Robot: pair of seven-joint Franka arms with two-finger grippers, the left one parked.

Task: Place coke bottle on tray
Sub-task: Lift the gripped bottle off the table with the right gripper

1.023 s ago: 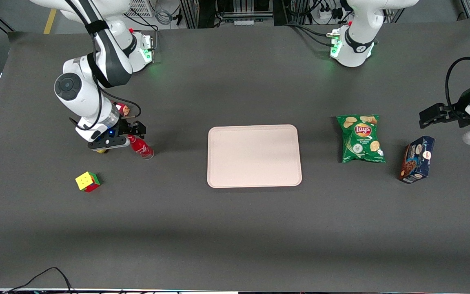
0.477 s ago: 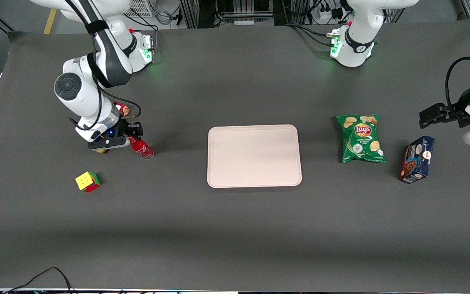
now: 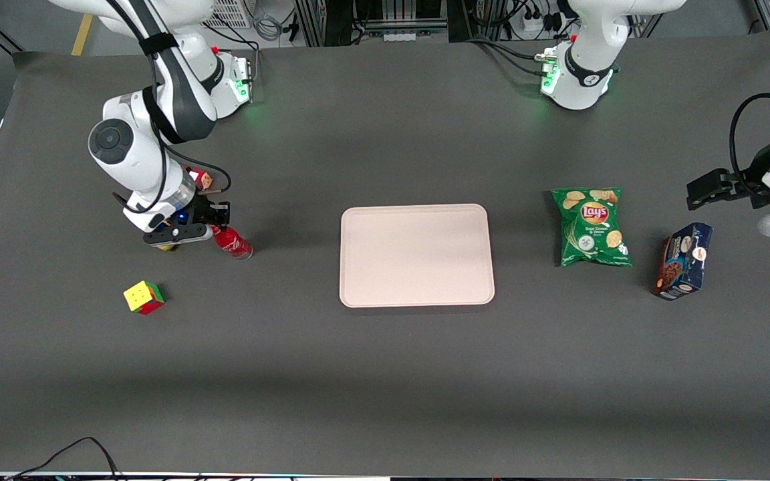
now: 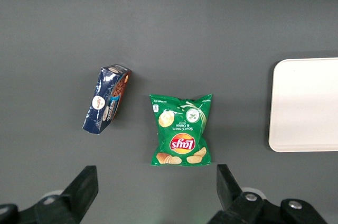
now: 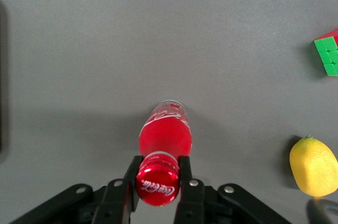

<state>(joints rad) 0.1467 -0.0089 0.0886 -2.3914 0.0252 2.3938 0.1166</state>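
Observation:
The coke bottle (image 3: 233,244), small and red with white script, stands on the dark table toward the working arm's end. My right gripper (image 3: 215,228) is over it, shut on its red cap. In the right wrist view both black fingers (image 5: 185,167) press the sides of the cap, with the gripper (image 5: 157,175) straddling the coke bottle (image 5: 165,131). The pale pinkish tray (image 3: 417,255) lies flat at the table's middle with nothing on it, well apart from the bottle. An edge of the tray (image 4: 306,105) also shows in the left wrist view.
A yellow lemon (image 5: 313,166) sits beside the gripper, and a coloured cube (image 3: 144,297) lies nearer the front camera. A small red box (image 3: 202,178) is partly hidden by the arm. A green chips bag (image 3: 592,227) and a blue cookie box (image 3: 683,260) lie toward the parked arm's end.
The gripper's fingers have drawn in around the bottle's cap and the wrist shifted slightly. The bottle stands where it was.

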